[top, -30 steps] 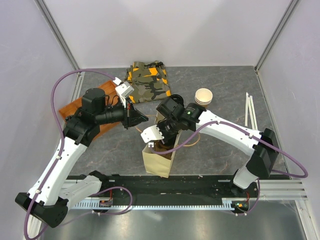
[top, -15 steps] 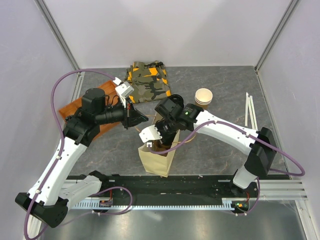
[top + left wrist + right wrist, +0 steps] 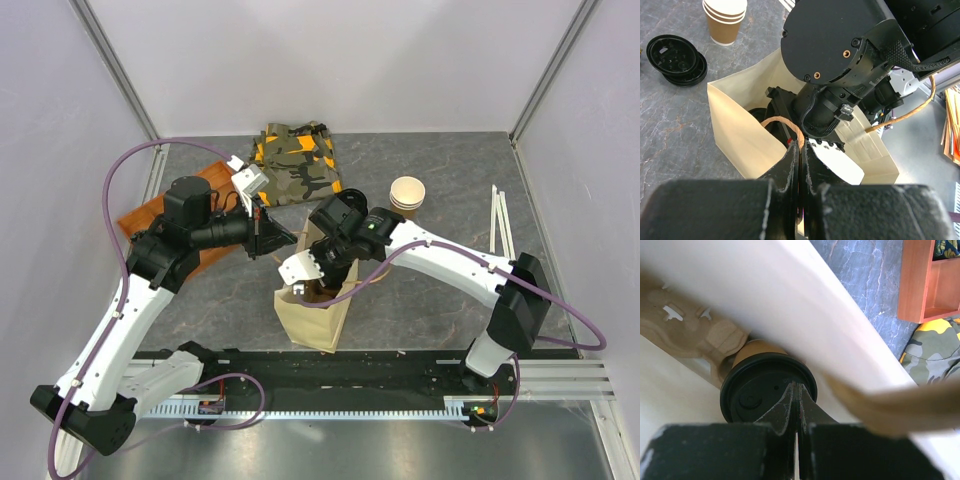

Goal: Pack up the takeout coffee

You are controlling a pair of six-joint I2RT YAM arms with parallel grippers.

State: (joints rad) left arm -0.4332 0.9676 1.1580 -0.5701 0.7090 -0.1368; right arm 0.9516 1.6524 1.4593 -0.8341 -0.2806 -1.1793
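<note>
inside the paper bag (image 3: 305, 322) at mid-table we see the takeout coffee (image 3: 752, 390) standing upright, our right gripper (image 3: 796, 386) clenched with its tips just over its top; our left gripper (image 3: 800, 150) pinches the bag's twine handle (image 3: 776, 122) on its left side

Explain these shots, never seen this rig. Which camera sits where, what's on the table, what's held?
A left arm and a right arm, each ending in a two-finger gripper, are bolted at the near edge of a grey table. One picture looks down from above; the other two come from a camera on each wrist. On the table are an open paper bag, a stack of lidless cups, black lids, a camouflage cloth and a wooden tray. The left gripper is shut on the bag's rope handle. The right gripper is inside the bag, shut, tips over the takeout coffee; whether it pinches anything is unclear.
</note>
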